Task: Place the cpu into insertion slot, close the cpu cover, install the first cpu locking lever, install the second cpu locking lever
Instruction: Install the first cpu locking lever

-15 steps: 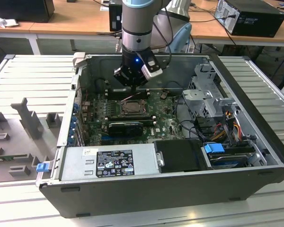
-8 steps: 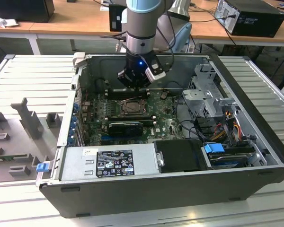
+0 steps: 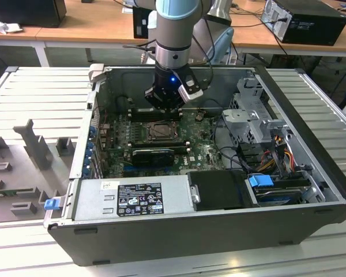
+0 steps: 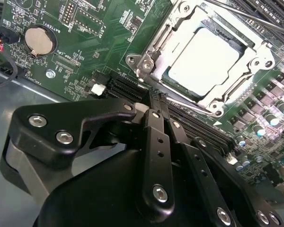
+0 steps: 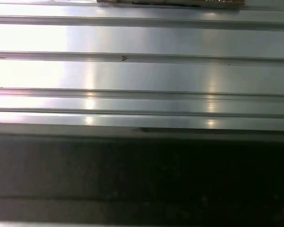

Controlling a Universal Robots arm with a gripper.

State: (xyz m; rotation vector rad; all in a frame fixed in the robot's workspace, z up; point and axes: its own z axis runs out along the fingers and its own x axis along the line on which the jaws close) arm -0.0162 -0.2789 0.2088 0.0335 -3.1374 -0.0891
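In the second wrist view the cpu (image 4: 206,61), a pale silver square, lies in the insertion slot (image 4: 141,64) on the green board. The cpu cover (image 4: 163,42), a silvery frame, lies down around it with the chip showing through its window. A thin metal lever (image 4: 189,106) runs along the socket edge nearest my fingertips. My gripper (image 4: 154,97) is shut with nothing in it, its black tips just short of that edge. In the exterior view the gripper (image 3: 163,108) hangs inside the open computer case, just behind the insertion slot (image 3: 161,131).
A coin battery (image 4: 39,40) and black memory slots (image 4: 203,132) sit on the board near the socket. A long black card (image 3: 153,154), the power supply (image 3: 132,199) and a drive cage (image 3: 254,109) crowd the case. The case stands on a ribbed aluminium table (image 5: 142,71).
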